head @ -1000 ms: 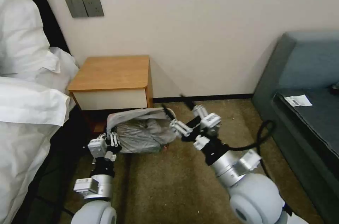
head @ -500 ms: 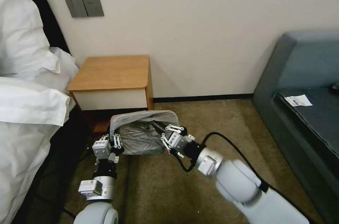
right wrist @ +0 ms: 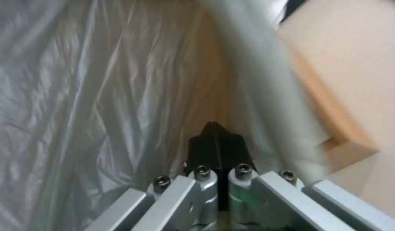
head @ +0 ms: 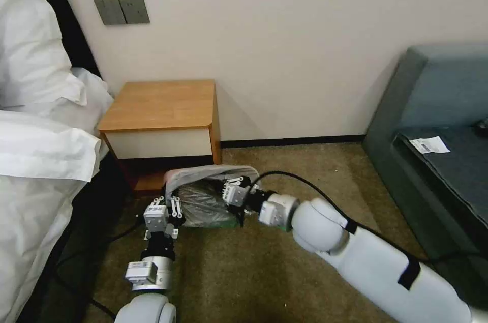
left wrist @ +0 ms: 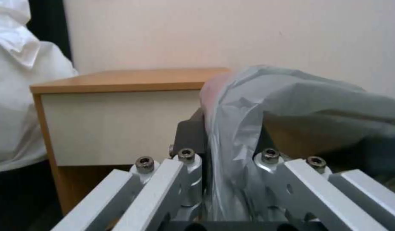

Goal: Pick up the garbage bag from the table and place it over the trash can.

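Note:
The grey translucent garbage bag (head: 203,201) lies draped over the trash can (head: 219,223) on the carpet in front of the table (head: 162,107). A pale green strip of the can shows beneath the plastic. My left gripper (head: 171,204) is at the bag's left edge. In the left wrist view the gripper (left wrist: 225,134) is shut on a bunched fold of the bag (left wrist: 291,93). My right gripper (head: 227,186) reaches into the bag's mouth from the right. In the right wrist view its fingers (right wrist: 214,128) are shut where the plastic (right wrist: 99,96) creases.
White bedding (head: 40,150) and a dark bed side fill the left. A grey-blue sofa (head: 437,124) with a paper slip stands at the right. The wall runs behind the table. A black cable (head: 305,185) loops over the right arm. Brown carpet (head: 244,272) lies between.
My right arm swung left from beside the can into the bag's mouth, and its gripper went from open to shut. The left gripper shifted slightly right with the bag's edge.

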Available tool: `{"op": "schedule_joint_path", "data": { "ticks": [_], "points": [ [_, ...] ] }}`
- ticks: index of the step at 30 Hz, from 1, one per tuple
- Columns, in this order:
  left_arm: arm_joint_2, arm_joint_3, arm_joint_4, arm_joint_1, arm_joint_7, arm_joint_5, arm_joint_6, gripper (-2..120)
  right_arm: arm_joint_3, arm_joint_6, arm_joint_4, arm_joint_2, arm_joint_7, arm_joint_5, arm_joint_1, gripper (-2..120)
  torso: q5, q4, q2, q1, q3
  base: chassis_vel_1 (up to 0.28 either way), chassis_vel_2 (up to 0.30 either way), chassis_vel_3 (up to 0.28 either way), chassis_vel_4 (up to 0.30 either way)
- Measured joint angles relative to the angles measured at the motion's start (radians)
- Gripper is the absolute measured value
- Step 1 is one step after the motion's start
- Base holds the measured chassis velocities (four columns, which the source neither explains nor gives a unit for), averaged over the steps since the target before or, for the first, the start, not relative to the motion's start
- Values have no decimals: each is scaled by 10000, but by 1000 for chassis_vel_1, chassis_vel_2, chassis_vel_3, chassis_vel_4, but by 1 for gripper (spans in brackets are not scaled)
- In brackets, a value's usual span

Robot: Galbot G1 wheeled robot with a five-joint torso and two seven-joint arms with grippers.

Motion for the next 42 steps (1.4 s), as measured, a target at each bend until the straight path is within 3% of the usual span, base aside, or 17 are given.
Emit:
{"op": "schedule_joint_path", "data": {
  "ticks": [10,22,42],
  "points": [
    [-83,97,48,-36,-31,372,-4,11,-1473,-610,-1223,388,44,198,1112,0,0,0,0,0,-1,0,0,0,0],
    [-192,582,-25,170,-36,967,-62,11,-2413,-649,-2666,954,-10,-385,2015,0,0,0,0,0,-1,0,0,0,0],
    [-227,1036,-210,458,-26,1722,-247,11,-2356,-228,-4186,1645,-72,-1024,1866,0,1,0,0,0,-1,0,0,0,0]
  ]
}}
